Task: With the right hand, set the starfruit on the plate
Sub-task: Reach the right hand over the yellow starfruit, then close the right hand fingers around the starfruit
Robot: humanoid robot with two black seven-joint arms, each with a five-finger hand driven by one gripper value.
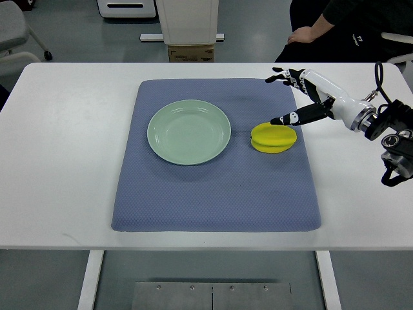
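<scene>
A yellow starfruit (273,138) lies on the blue mat (216,194), just right of a pale green plate (189,132) that has nothing on it. My right hand (288,98) reaches in from the right edge and hovers above and right of the starfruit. Its fingers are spread wide, with the thumb tip (276,121) near the fruit's upper right edge and the other fingertips (272,78) farther back. Nothing is held. The left arm does not show.
The mat lies on a white table (58,161). A seated person in dark clothing (342,29) is behind the table's far right corner, with a hand resting on a knee. A cardboard box (191,51) and a white stand are beyond the far edge.
</scene>
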